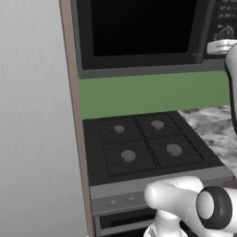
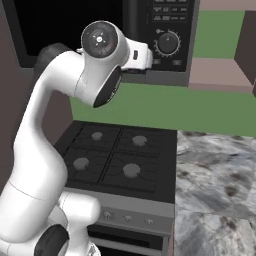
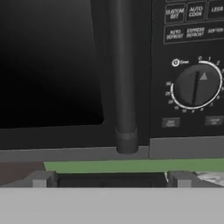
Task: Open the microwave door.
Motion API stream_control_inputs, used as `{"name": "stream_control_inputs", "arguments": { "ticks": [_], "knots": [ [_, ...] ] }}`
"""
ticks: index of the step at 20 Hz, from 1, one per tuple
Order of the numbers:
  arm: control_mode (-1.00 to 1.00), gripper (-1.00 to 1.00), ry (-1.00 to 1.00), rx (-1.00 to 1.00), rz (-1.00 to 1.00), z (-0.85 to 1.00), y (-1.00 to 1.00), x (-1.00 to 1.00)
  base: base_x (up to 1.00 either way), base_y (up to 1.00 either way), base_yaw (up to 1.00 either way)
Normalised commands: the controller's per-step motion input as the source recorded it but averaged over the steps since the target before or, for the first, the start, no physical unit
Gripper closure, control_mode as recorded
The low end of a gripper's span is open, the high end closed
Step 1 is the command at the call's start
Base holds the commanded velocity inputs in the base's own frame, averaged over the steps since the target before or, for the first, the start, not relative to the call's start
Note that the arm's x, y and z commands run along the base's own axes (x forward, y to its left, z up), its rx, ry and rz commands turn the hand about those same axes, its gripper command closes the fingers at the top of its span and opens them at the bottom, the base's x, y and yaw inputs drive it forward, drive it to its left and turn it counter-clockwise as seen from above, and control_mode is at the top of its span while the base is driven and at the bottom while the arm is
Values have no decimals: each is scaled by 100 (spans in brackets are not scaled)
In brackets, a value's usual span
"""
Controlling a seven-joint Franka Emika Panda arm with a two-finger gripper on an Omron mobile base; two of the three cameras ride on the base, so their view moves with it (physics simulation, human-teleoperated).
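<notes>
While the white arm reaches up toward the cabinet line, the big dark grey microwave door (image 3: pixel 57 70) with its black glass window sits straight ahead of the gripper (image 3: pixel 111 181), and its tall black bar handle (image 3: pixel 124 74) hangs just above the gap between the two light grey finger tips (image 3: pixel 41 179). Those tips stand wide apart with nothing between them, so the pincer is released, near the handle's lower end but apart from it.

Right of the handle is the narrow black control panel (image 3: pixel 190 65) with a round timer knob (image 3: pixel 197 85) and rows of buttons. Below the microwave runs a green wall strip (image 1: pixel 148 92), then a black four-burner gas cooktop (image 1: pixel 143 143) with a grey knob strip along its front. A marbled grey countertop (image 2: pixel 215 185) lies to its right.

From the left base camera you get a tall brushed-grey panel (image 1: pixel 32 115) filling the left side, and the door (image 1: pixel 139 32) is unobstructed. From the right base camera the arm's upper joint covers much of the door (image 2: pixel 60 25), though the knob (image 2: pixel 168 43) is clear. Nothing blocks the handle in the hand camera.
</notes>
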Motion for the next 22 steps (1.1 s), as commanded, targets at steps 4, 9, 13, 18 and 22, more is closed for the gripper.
{"name": "stream_control_inputs", "arguments": {
  "ticks": [4, 9, 13, 18, 22],
  "knots": [
    [-100, -100, 0, 6, 3, -1, -1, 75, 0, 0, 0],
    [-100, -100, 0, 4, 4, -10, -6, 73, 0, 0, 0],
    [-100, -100, 0, 6, 5, -8, -20, 62, 0, 0, 0],
    [-100, -100, 0, 3, 6, -10, -6, 59, 0, 0, 0],
    [-100, -100, -11, 0, 4, -23, 0, 48, 0, 0, 0]
  ]
}}
